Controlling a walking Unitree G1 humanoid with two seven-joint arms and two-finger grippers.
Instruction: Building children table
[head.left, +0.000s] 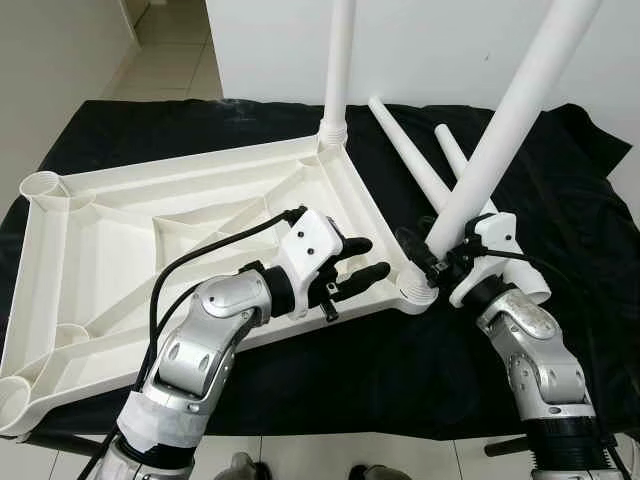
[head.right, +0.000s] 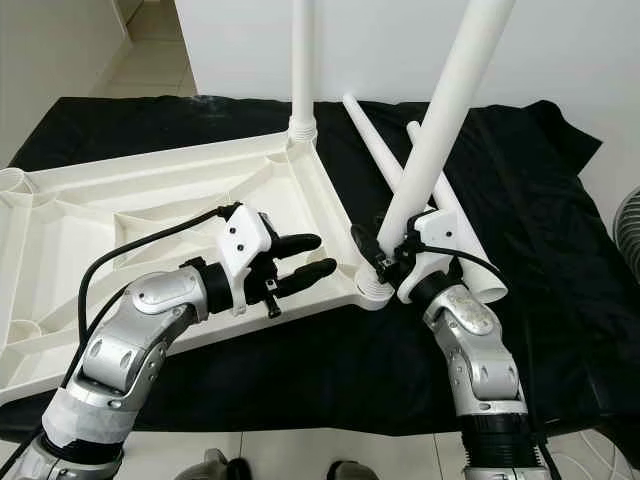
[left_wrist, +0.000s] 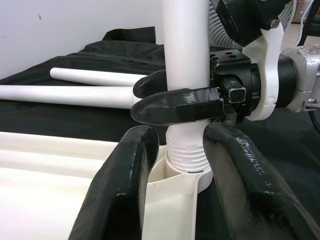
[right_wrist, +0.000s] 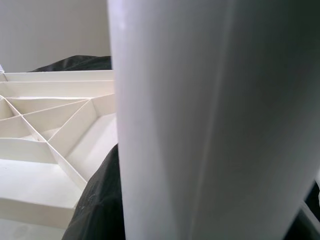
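Note:
The white plastic tabletop (head.left: 150, 215) lies upside down on a black cloth, its ribs facing up. One white leg (head.left: 338, 60) stands upright in the far corner. A second leg (head.left: 510, 120) leans to the right, its threaded end (left_wrist: 187, 152) at the near right corner socket (head.left: 418, 292). My right gripper (head.left: 430, 256) is shut on this leg just above the thread, and its fingers (left_wrist: 175, 106) wrap round the tube. My left gripper (head.left: 372, 256) is open over the tabletop beside that socket, its fingers (left_wrist: 122, 190) both inside the rim.
Two loose white legs (head.left: 412, 160) (head.left: 452, 150) lie on the cloth (head.left: 560, 200) behind the right gripper. Open corner sockets (head.left: 42, 184) (head.left: 18, 395) sit at the tabletop's left end. A white wall rises behind, and a fan (head.right: 628, 240) stands at the right.

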